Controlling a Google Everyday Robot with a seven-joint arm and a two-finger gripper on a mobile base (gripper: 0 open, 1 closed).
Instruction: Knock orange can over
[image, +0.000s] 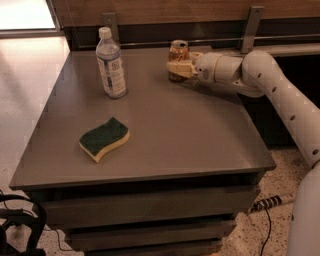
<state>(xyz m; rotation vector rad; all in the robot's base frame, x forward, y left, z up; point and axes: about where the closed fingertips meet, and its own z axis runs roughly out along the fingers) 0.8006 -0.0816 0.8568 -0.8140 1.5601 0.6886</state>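
The orange can (178, 51) stands upright at the back of the grey table (165, 130), right of centre. It is orange-gold with dark markings and a silver top. My gripper (179, 68) reaches in from the right on a white arm (260, 75) and sits right against the can's front lower part, with its base showing below. The can does not look tilted.
A clear water bottle (111, 65) with a white cap stands at the back left. A green and yellow sponge (104, 138) lies front left. A wooden wall with metal brackets (252, 22) runs behind the table. Cables (267, 202) lie on the floor at the right.
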